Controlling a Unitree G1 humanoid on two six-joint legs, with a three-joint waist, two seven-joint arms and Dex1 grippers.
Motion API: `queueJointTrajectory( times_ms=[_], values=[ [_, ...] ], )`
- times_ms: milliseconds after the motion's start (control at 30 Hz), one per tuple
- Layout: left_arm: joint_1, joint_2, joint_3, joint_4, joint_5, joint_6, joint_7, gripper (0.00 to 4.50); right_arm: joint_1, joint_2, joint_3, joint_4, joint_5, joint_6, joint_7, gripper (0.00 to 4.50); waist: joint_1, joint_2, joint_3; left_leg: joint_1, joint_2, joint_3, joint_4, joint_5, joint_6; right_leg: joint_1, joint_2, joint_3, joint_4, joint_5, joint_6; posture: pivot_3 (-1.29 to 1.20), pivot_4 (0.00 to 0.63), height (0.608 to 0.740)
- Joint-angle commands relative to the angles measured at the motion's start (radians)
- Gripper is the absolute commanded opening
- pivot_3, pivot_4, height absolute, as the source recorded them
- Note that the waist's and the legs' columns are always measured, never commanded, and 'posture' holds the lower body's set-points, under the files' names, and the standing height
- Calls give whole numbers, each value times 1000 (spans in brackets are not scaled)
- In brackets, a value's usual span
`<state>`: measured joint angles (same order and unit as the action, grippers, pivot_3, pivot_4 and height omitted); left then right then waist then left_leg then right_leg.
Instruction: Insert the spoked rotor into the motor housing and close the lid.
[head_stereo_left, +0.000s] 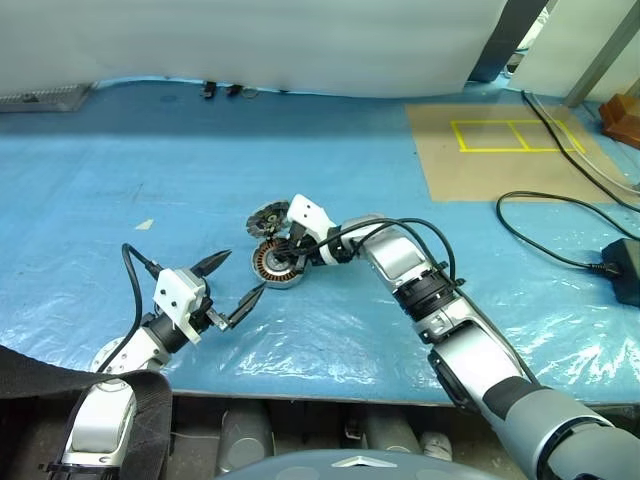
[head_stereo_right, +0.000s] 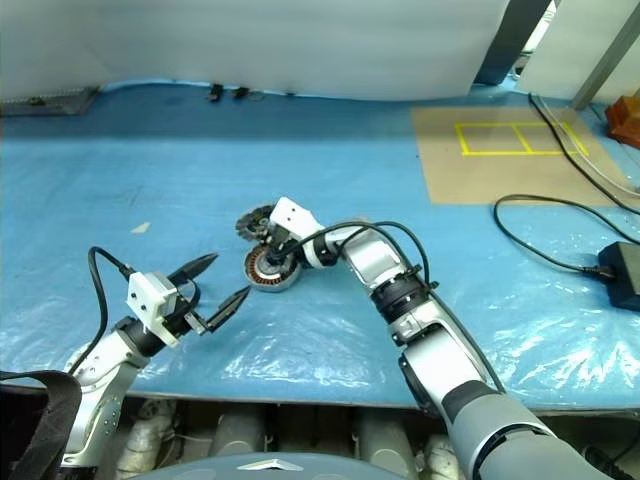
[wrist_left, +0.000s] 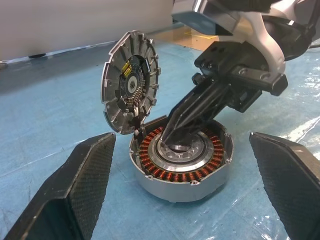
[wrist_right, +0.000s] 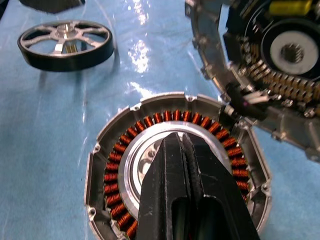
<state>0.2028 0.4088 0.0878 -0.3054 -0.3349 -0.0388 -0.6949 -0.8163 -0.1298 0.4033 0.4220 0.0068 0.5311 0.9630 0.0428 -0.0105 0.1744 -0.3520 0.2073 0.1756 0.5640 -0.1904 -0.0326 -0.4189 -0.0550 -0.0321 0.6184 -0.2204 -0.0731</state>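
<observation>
The motor housing (head_stereo_left: 272, 266), a short silver cylinder with copper windings, lies on the blue sheet. Its lid (head_stereo_left: 268, 217) stands hinged open at the far side, showing its inner face (wrist_left: 131, 82). My right gripper (head_stereo_left: 283, 255) is shut with nothing held, its tips (wrist_right: 175, 140) down on the housing's pale centre (wrist_left: 182, 150). My left gripper (head_stereo_left: 246, 272) is open just left of the housing, pointing at it, with the fingers (wrist_left: 75, 190) apart and the housing seen between them. The spoked rotor (wrist_right: 65, 44), a dark-rimmed wheel with silver spokes, lies flat on the sheet away from the housing.
A cardboard sheet with yellow tape (head_stereo_left: 500, 150) lies at the back right. A black cable (head_stereo_left: 540, 215) runs to a black adapter (head_stereo_left: 625, 268) at the right edge. A white curtain hangs behind. The table's front edge (head_stereo_left: 330, 392) is close below my arms.
</observation>
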Motion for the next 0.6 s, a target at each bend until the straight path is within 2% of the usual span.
queueJointTrajectory(
  times_ms=[33,367,600],
  values=[
    [6,7,11,-14,-5,-20,-2,4500,11,-4,29,-20,-13,-8,9,45,0,0,0,0,0,0,0,0,0,0,0,0,0,0,0,0,150,740],
    [-6,16,16,-12,-7,-15,-3,4500,40,-39,81,-40,-31,-19,45,45,1,0,0,1,0,0,0,0,0,0,0,1,1,0,0,0,150,740],
    [-9,16,14,-11,-6,-14,-2,4500,40,-12,-3,-29,42,30,33,45,1,0,0,1,0,0,0,0,0,0,0,1,1,0,0,0,150,740]
  ],
)
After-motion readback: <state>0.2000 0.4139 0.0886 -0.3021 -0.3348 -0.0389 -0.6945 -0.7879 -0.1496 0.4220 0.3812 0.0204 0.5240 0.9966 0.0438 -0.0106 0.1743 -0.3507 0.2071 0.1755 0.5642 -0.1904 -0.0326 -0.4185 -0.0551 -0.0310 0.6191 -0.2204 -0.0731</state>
